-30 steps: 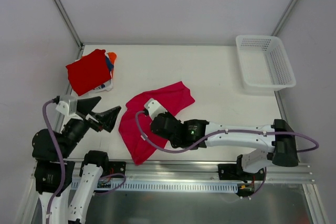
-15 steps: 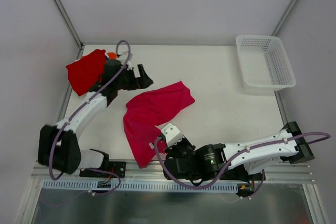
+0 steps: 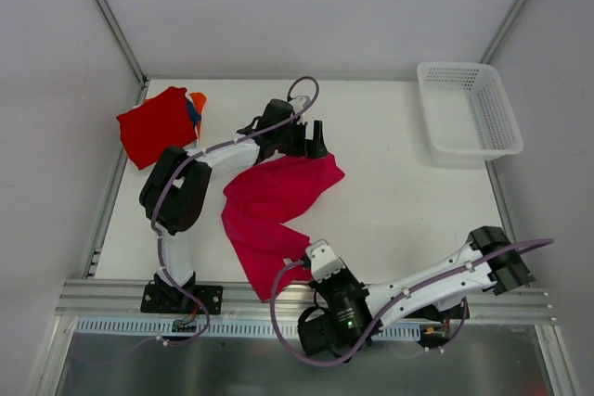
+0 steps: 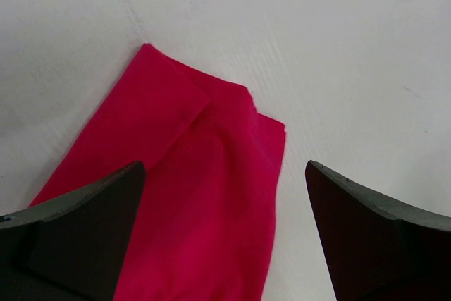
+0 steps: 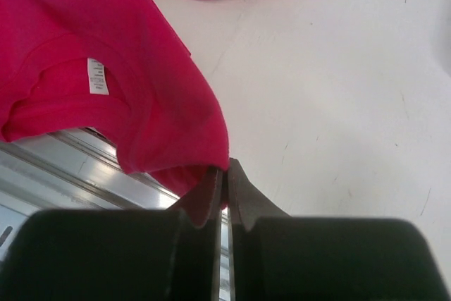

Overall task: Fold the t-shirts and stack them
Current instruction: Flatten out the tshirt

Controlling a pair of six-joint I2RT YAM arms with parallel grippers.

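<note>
**Pulling the magenta shirt flat before the fold**

At the far left corner of the table [image 3: 399, 192] lies the red t-shirt [image 3: 153, 125], folded. A sliver of orange and blue cloth [image 3: 194, 105] shows at its right edge, so that pile looks like the stack to build on. Just right of it, the left gripper [image 4: 224, 168] hangs over the far end of the magenta t-shirt [image 3: 274, 197]. Its fingers are spread wide and hold nothing, and the wrist view shows a turned-over corner of cloth between them. The shirt runs in a crumpled band from there to the table's near edge. There the right gripper [image 5: 225, 168] has its fingers pressed together on the fabric beside the collar. The white label [image 5: 97, 75] sits just to the left, and some cloth overhangs the metal rail [image 5: 70, 149].

The step in hand seems to be spreading the shirt out. To do it well, the left gripper should come straight down on that far corner and pinch both layers, not just the top flap, while the right holds firm. The two ends should then be drawn apart gently until the band lies flat. It should also be shifted toward mid-table so that nothing hangs off the near edge. A hard tug could slip the thin pinch at the collar. The white basket [image 3: 469, 108] at the far right is well apart and plays no part here.
</note>
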